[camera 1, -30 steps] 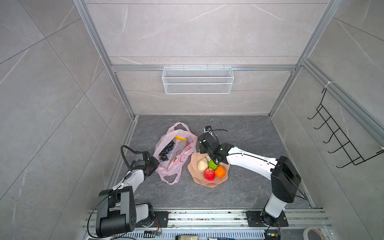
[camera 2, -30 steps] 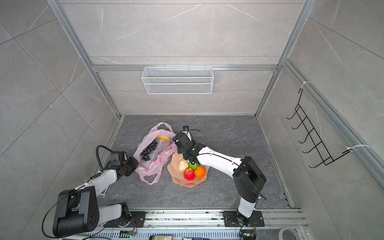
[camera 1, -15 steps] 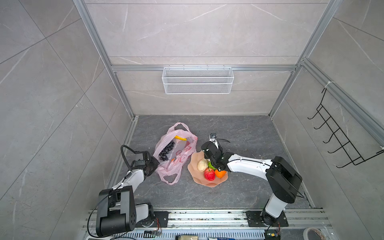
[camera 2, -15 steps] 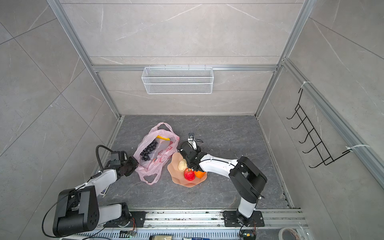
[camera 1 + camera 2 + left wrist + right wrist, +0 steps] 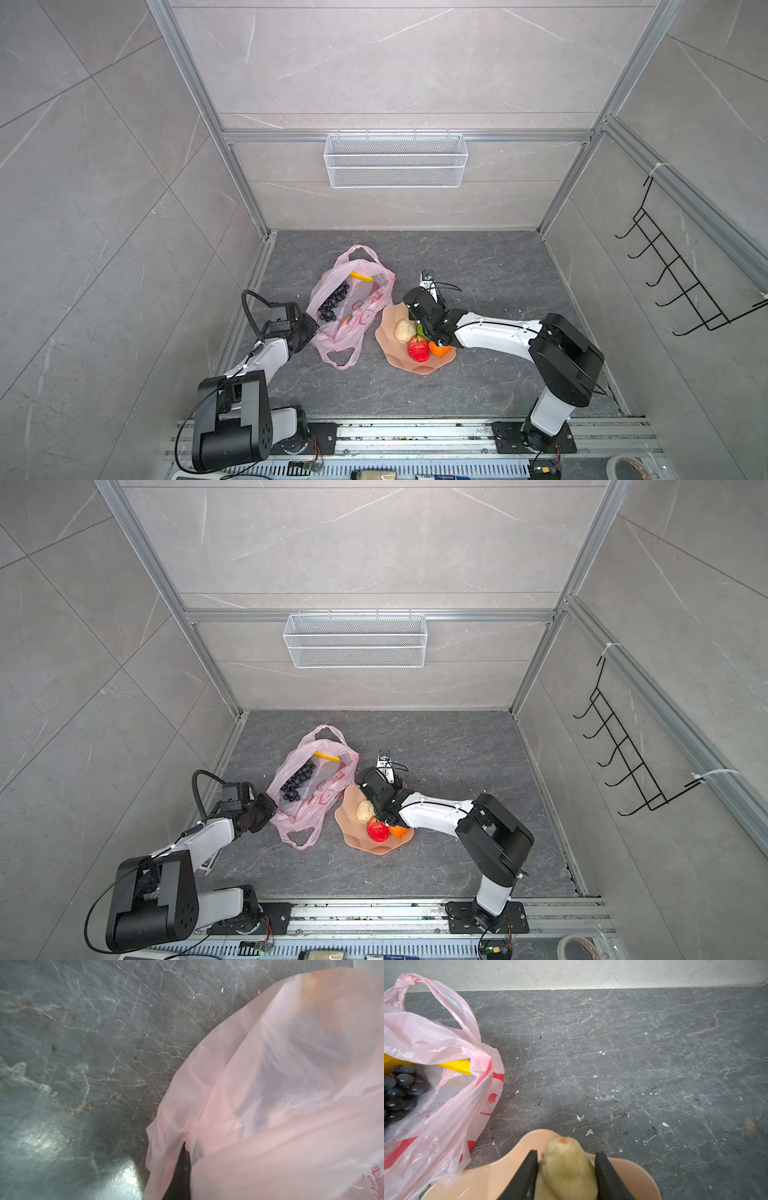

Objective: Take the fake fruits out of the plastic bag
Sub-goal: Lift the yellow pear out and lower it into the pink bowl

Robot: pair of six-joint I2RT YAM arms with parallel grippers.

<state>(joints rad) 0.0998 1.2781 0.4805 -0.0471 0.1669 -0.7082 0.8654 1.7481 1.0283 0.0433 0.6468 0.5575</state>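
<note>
Right wrist: right gripper [image 5: 566, 1154] clamps lumpy cream fruit [image 5: 568, 1172]; top views: left gripper [image 5: 308, 329] pinches pink bag [image 5: 368, 308].

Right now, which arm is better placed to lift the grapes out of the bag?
Probably the right. The left claw is clamped on the bag. The right claw hangs over the plate beside the bag's mouth, but must first drop its cream fruit.

Both top views look down from overhead on everything; both wrist views, close in, share the plastic bag [image 5: 436, 1105].
</note>
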